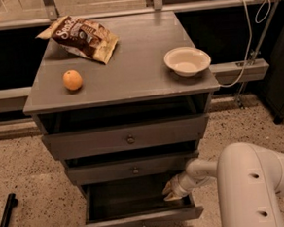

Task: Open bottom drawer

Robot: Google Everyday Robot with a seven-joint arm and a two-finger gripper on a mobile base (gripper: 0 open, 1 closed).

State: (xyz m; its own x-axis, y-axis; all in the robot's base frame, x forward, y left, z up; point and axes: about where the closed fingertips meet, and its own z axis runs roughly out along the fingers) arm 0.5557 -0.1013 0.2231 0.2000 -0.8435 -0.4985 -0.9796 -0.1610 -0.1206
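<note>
The grey cabinet has three drawers. The bottom drawer (140,222) is pulled out, and its dark inside shows behind its slim front panel. The middle drawer (135,170) and top drawer (129,139) sit pushed in, each with a small round knob. My gripper (174,189) is at the right side of the pulled-out bottom drawer, just above its inside and under the middle drawer's right end. My white arm (256,185) reaches in from the lower right.
On the cabinet top (128,62) lie an orange (72,80), a snack bag (80,37) and a white bowl (187,60). A white cable (245,54) hangs at the right by a rail. A black bar (4,220) lies on the floor at lower left.
</note>
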